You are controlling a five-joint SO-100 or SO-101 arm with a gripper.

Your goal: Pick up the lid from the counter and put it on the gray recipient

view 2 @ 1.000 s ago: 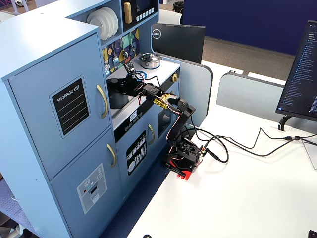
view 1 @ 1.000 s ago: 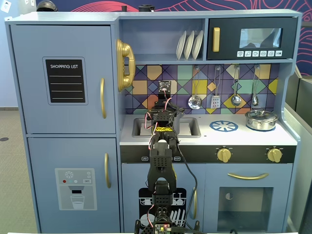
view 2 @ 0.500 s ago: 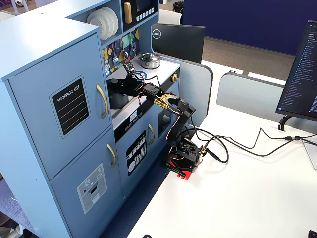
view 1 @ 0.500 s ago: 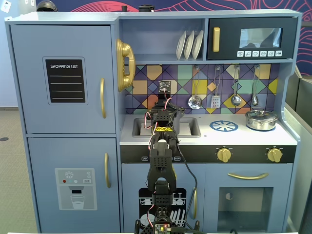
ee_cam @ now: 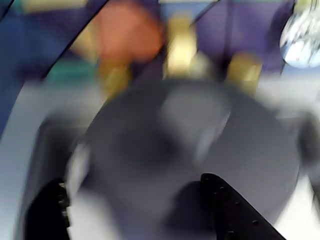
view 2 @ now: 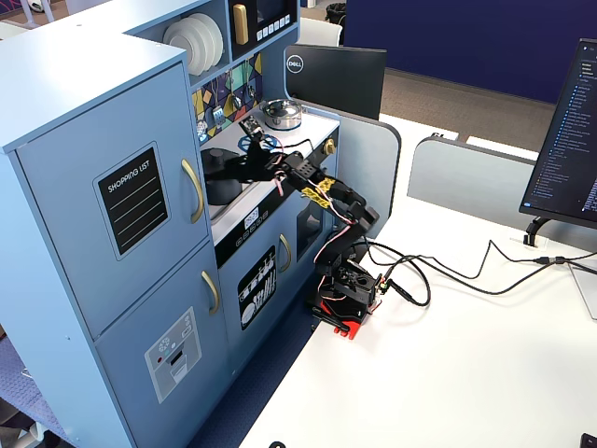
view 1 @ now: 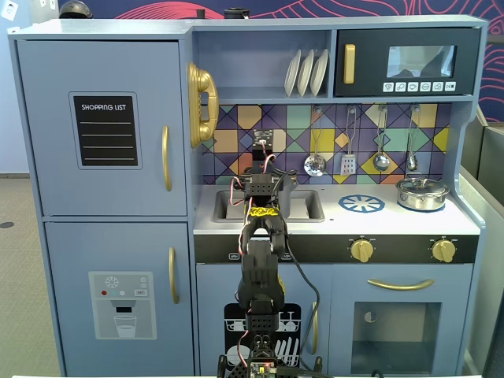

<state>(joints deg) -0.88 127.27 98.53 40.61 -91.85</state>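
Note:
In the wrist view a round dark-gray shape (ee_cam: 200, 150) fills the middle, heavily blurred; it is the gray recipient seen from above, and I cannot tell whether the lid lies on it. My gripper (ee_cam: 130, 180) has its two black fingers (ee_cam: 235, 210) wide apart, low in that view, with the gray shape just beyond and between them. In a fixed view the gray recipient (view 2: 216, 182) stands in the sink area and my gripper (view 2: 244, 163) reaches over its top. In the front fixed view my arm (view 1: 260, 260) hides the recipient.
A shiny steel pot (view 1: 423, 193) with its lid stands at the counter's right, next to the blue-and-white burner pattern (view 1: 361, 204). The sink (view 1: 307, 206) lies under the arm. Utensils (view 1: 315, 164) hang on the tiled backsplash. A gold phone (view 1: 201, 102) hangs at left.

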